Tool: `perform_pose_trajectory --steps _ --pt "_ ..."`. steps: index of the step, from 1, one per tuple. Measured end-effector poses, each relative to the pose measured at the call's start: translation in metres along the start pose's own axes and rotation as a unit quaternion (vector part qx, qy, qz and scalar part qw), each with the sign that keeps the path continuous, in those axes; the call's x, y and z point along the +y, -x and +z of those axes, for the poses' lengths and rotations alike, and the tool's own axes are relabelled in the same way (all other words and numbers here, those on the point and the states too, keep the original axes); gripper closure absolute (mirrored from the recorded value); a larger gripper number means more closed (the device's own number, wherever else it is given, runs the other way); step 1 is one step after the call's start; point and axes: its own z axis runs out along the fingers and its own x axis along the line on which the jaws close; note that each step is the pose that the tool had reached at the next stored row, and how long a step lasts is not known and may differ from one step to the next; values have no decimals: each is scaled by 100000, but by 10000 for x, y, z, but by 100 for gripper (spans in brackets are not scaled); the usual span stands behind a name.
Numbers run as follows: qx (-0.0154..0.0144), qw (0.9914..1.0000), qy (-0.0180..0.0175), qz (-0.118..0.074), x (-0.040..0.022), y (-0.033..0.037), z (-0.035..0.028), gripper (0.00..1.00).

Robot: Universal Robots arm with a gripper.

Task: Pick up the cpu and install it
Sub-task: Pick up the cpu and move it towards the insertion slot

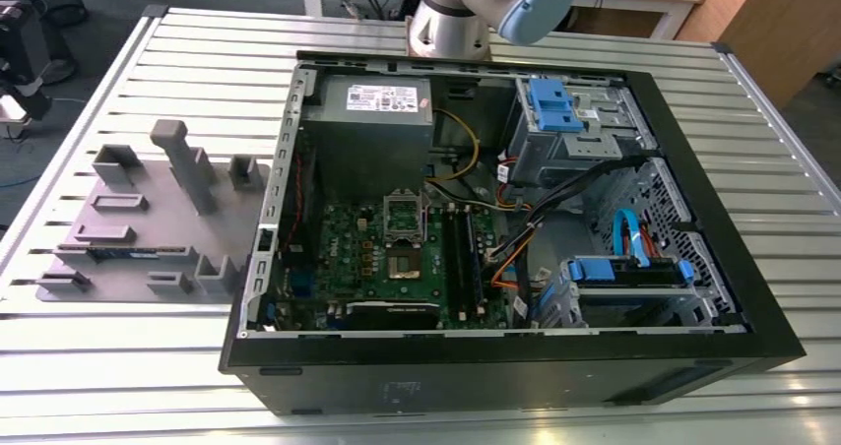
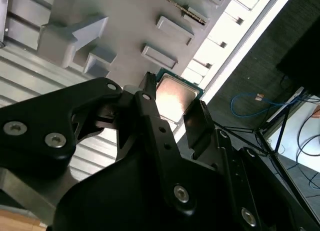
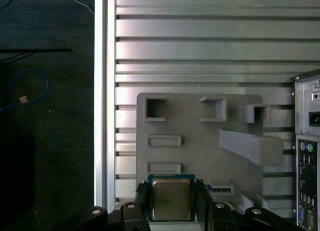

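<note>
Above the grey fixture tray [image 3: 200, 156] near the table [image 3: 200, 41] edge, the end effector [image 3: 171, 192] clamps the cpu [image 3: 171, 200] by its opposite edges. It looks light, stiff and probably fragile underneath.

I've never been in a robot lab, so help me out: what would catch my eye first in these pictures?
First, the big black computer case lying open on the slatted metal table in the exterior view, its green motherboard exposed. In both wrist views, the black gripper clamps a small silvery cpu, held above a grey tray of moulded pockets.
</note>
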Motion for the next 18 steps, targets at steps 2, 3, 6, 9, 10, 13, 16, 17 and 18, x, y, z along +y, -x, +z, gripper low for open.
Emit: perform_pose_trajectory --steps 2,3,6,9,10,13,16,17,18 --pt "-10 100000 8 1 0 0 -6 53" --pt "-12 100000 8 2 0 0 -6 53" --pt "1 100000 -2 0 0 0 -8 53" --pt "13 100000 -8 -2 1 7 -10 53" --pt "11 100000 -5 -7 0 14 -9 53" --pt "2 100000 0 -1 1 44 -8 53" --pt "3 100000 -1 -2 2 87 -6 53" --pt "3 100000 -4 1 2 104 -6 53" --pt "6 100000 -6 1 3 124 -6 53"
